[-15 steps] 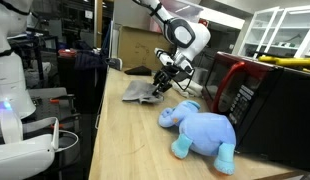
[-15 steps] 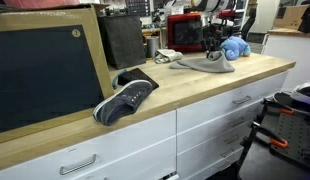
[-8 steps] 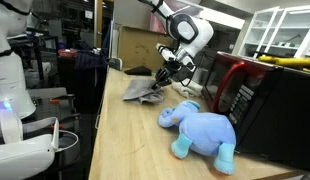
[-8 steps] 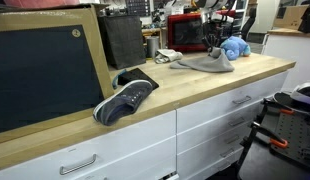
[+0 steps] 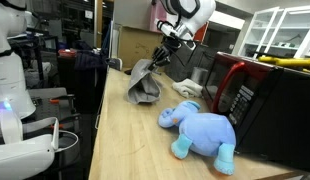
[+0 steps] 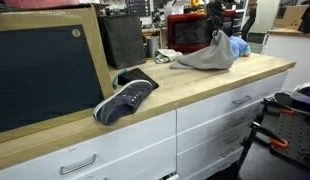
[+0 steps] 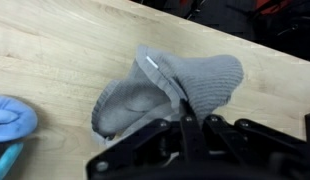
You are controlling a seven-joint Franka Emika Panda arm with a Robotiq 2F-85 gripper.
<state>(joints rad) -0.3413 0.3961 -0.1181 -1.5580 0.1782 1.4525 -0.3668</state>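
My gripper (image 5: 161,57) is shut on a grey knitted cloth (image 5: 143,84) and holds one end of it up, so it hangs down to the wooden counter (image 5: 125,140). In the wrist view the cloth (image 7: 165,85) drapes from between my fingertips (image 7: 183,118) over the wood. In an exterior view the lifted cloth (image 6: 208,52) forms a peak under my gripper (image 6: 216,30). A blue plush elephant (image 5: 202,130) lies on the counter close to the cloth, and its edge shows in the wrist view (image 7: 10,120).
A red microwave (image 5: 257,100) stands by the plush. A grey sneaker (image 6: 125,98) lies on the counter (image 6: 195,90) in front of a tan box with a dark panel. White drawers (image 6: 220,125) run under the counter. A white robot (image 5: 15,90) stands beside it.
My gripper has risen with one end of the grey cloth. The cloth lay flat on the counter before and now hangs in a peak.
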